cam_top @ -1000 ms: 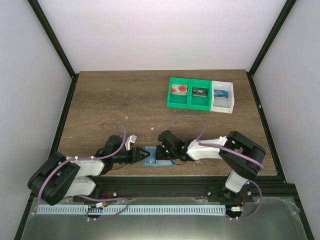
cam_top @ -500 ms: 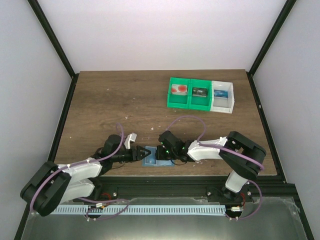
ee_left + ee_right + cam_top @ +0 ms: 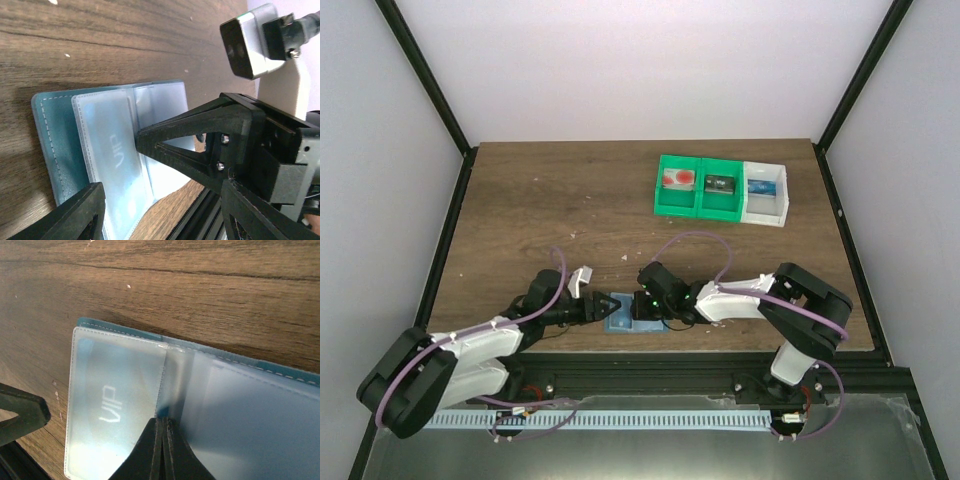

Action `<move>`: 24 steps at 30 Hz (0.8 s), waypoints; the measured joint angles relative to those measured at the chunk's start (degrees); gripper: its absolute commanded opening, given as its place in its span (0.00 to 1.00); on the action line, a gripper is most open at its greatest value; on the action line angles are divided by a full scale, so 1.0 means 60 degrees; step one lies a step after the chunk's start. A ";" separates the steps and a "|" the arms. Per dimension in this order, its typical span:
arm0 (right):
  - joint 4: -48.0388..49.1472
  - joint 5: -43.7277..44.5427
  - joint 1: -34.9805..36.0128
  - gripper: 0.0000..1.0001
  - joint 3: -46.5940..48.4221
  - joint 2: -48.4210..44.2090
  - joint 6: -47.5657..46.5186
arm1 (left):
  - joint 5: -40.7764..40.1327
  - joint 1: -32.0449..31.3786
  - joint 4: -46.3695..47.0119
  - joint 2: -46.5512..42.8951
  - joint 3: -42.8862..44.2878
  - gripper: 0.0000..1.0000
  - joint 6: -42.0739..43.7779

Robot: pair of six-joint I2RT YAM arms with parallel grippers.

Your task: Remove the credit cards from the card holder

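The light-blue card holder [image 3: 632, 320] lies open near the table's front edge, and also shows in the left wrist view [image 3: 55, 145] and the right wrist view [image 3: 240, 405]. A pale card marked VIP [image 3: 115, 405] sits in its clear left pocket, also seen in the left wrist view [image 3: 112, 160]. My right gripper [image 3: 162, 421] is shut, its tips resting on the holder's middle fold; it shows in the top view [image 3: 642, 306] too. My left gripper [image 3: 160, 200] is open, low over the holder's left half, facing the right gripper [image 3: 142, 142].
Two green bins [image 3: 698, 210] and a white bin [image 3: 766, 218] stand at the back right, holding a red-patterned card [image 3: 677, 179], a dark card [image 3: 720, 184] and a blue card [image 3: 760, 187]. The table's front edge and black frame [image 3: 650, 352] lie just in front of the holder.
The left arm has shifted a little outward, with its gripper still at the holder's left side. The right arm and the holder have not moved.
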 measured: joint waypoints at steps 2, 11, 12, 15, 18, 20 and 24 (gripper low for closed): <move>0.0018 0.0000 0.0000 0.01 -0.0015 0.0000 0.0004 | 0.0029 -0.0011 0.0098 0.0197 0.0000 0.66 -0.0015; 0.0084 -0.0004 0.0000 0.01 -0.0051 -0.0007 0.0029 | 0.0244 -0.0047 0.0703 0.1049 -0.0004 0.62 -0.0113; 0.0117 -0.0007 0.0000 0.01 -0.0080 -0.0018 0.0029 | 0.0259 -0.0051 0.0743 0.1060 -0.0004 0.62 -0.0127; 0.0284 -0.0015 0.0000 0.01 -0.0182 -0.0040 0.0036 | 0.0295 -0.0095 0.0903 0.1064 -0.0004 0.61 -0.0182; 0.0415 -0.0047 0.0000 0.01 -0.0251 -0.0051 0.0066 | 0.0295 -0.0157 0.1027 0.1053 -0.0004 0.61 -0.0189; 0.0514 -0.0055 0.0000 0.01 -0.0302 -0.0055 0.0073 | 0.0306 -0.0186 0.1104 0.1053 -0.0004 0.61 -0.0222; 0.0579 -0.0062 0.0000 0.01 -0.0331 -0.0058 0.0106 | 0.0372 -0.0244 0.1297 0.1056 -0.0004 0.61 -0.0353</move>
